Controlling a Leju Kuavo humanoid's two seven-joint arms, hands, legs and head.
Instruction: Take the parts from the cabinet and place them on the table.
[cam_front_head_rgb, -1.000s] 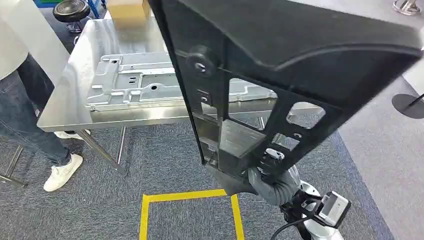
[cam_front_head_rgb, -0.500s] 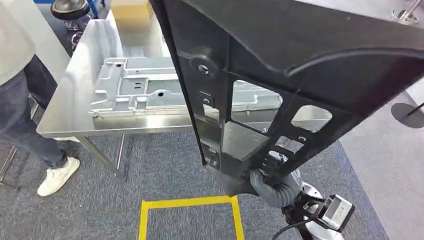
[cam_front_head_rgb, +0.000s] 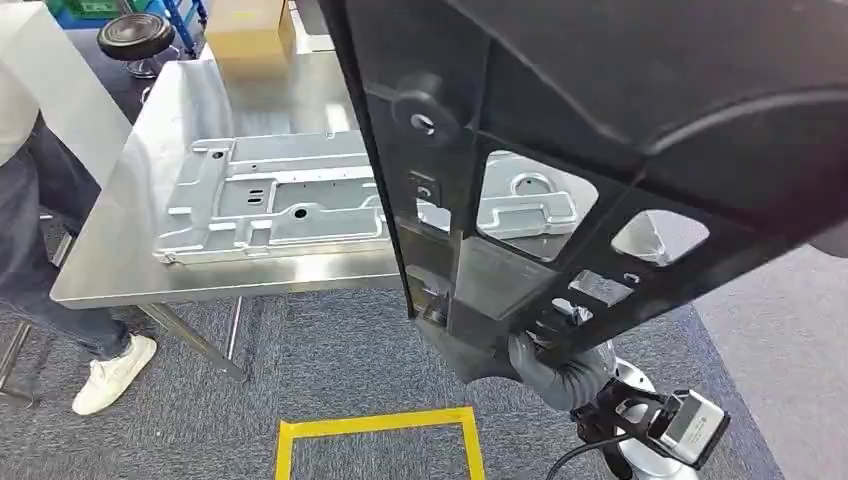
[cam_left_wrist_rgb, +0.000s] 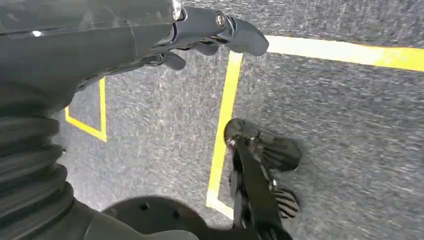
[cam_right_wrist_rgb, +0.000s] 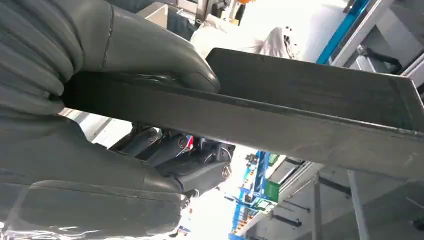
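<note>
A big black plastic panel (cam_front_head_rgb: 600, 120) with cut-out windows stands tilted in front of me in the head view, over the table's right part. My right hand (cam_front_head_rgb: 555, 365) grips its lower edge. In the right wrist view the thumb (cam_right_wrist_rgb: 150, 55) presses on top of the panel's rim (cam_right_wrist_rgb: 300, 115) and the fingers close beneath it. A silver stamped metal part (cam_front_head_rgb: 280, 195) lies flat on the steel table (cam_front_head_rgb: 200, 285). My left hand (cam_left_wrist_rgb: 200, 30) hangs over the carpet with its fingers apart and nothing in them.
A person (cam_front_head_rgb: 40, 200) in jeans and white shoes stands at the table's left end. At the table's far end sit a cardboard box (cam_front_head_rgb: 245, 28) and a black stool (cam_front_head_rgb: 135, 35). A yellow tape square (cam_front_head_rgb: 375, 425) marks the carpet before the table.
The whole picture has shifted: the table lies lower and nearer in view. My right hand keeps the same hold on the black panel, which sits a little further right.
</note>
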